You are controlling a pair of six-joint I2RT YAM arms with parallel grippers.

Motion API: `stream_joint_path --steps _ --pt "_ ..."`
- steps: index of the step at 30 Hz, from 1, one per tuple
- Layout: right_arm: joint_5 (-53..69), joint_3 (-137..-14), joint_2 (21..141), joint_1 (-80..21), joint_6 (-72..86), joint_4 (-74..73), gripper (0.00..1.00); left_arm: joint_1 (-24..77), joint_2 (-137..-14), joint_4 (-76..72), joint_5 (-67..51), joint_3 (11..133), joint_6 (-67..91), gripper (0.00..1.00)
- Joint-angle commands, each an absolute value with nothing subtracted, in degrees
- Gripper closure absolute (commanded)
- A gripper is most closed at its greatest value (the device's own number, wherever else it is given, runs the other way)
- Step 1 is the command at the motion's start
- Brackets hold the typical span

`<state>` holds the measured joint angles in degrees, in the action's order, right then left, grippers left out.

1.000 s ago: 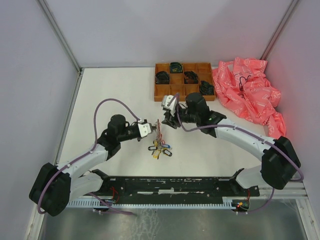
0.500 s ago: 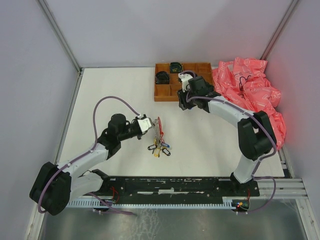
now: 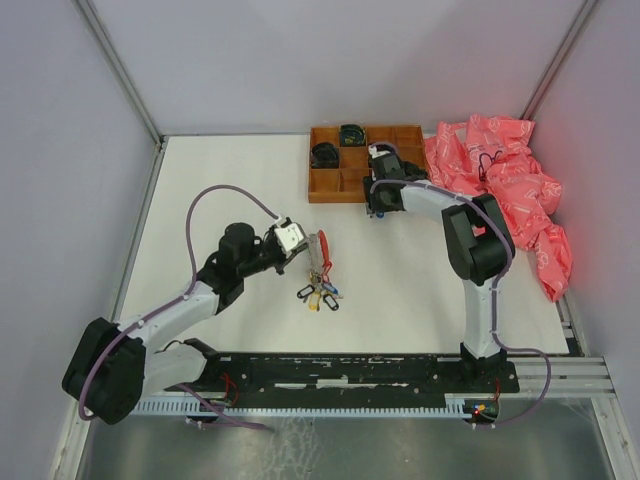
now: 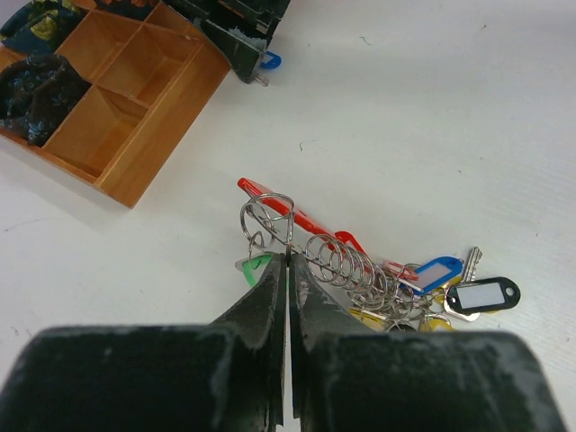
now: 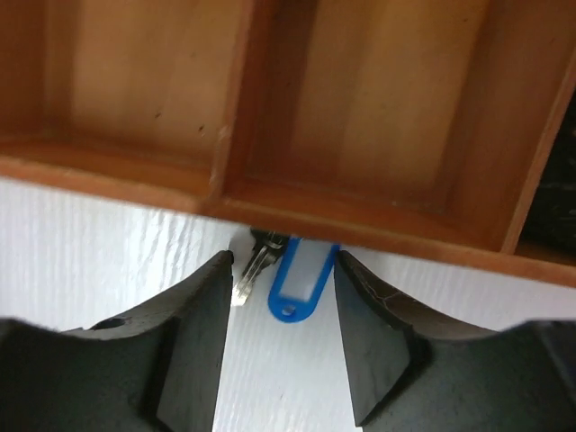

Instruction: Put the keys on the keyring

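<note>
Pinching left end effector (image 4: pixel 288 270): clenched on the thin wire of the keyring (image 4: pixel 266 214). It has shifted a little toward the far side of the surface (image 3: pixel 230 190) since a second ago.
Keyring: stands at the left fingertips, left of centre. A red strap (image 4: pixel 297 216) lies behind it, and a run of small wire loops trails off it.
Keys (image 4: pixel 432 288): the tagged bunch lies on the surface just beyond those loops, about where it was before.
Right end effector (image 5: pixel 285 265): released, jaws wider than a second ago. Then it hovered beside the keyring; now it has swung away to the near edge of the wooden compartment tray (image 3: pixel 340 190).
Blue-tagged key (image 5: pixel 301 270): lies alone on the surface against the tray's near wall, between the right fingers, with neither gripping it.
</note>
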<state>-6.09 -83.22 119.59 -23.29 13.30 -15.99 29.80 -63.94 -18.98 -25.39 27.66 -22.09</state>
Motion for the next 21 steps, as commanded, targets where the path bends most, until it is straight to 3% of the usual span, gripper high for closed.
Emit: stream_joint_path --steps 1,7,17,21 --pt "-12.59 -87.92 122.29 -22.93 17.17 -15.48 0.43 29.54 -64.36 -18.94 -24.47 30.77 -20.91 0.97" --pt "-9.69 -88.44 124.5 -22.89 17.46 -19.21 0.5 29.57 -64.52 -18.01 -23.47 31.42 -21.01 0.97" --pt "-4.31 -69.47 111.36 -25.96 17.05 -21.55 0.67 29.53 -65.04 -16.31 -23.4 32.37 -21.5 0.97" --pt "-3.13 -61.75 105.03 -30.57 17.31 -24.1 0.69 29.53 -64.41 -14.86 -23.55 32.83 -21.8 0.97"
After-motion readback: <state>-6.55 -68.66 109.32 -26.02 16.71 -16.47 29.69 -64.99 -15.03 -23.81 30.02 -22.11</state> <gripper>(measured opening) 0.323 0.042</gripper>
